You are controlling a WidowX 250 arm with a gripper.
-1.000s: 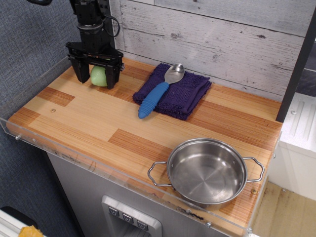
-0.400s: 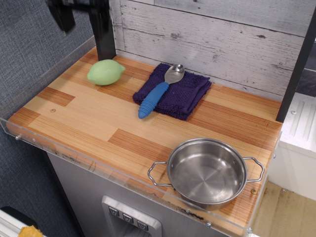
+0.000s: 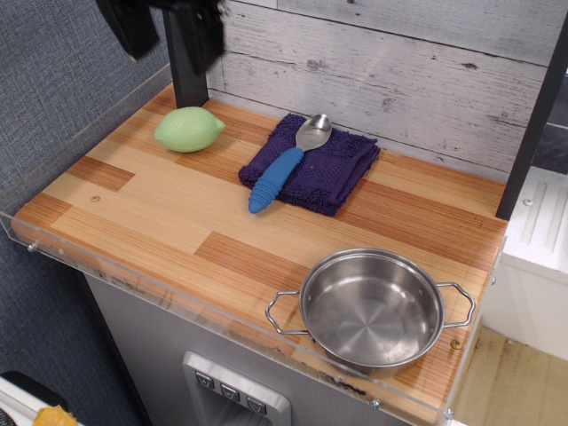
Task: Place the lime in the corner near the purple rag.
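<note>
The lime (image 3: 188,130) lies free on its side on the counter (image 3: 169,222) at the far left corner (image 3: 169,96), just left of the purple rag (image 3: 312,165). It looks like light, stiff plastic with a dimpled skin, best taken across its round middle rather than by the pointed nub. The gripper (image 3: 164,27) above is blurred and cut off by the top edge, so one cannot tell whether it is apart or together.

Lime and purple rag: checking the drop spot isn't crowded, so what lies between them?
Only bare striped countertop separates the lime from the purple rag in the observation.image view.
</note>
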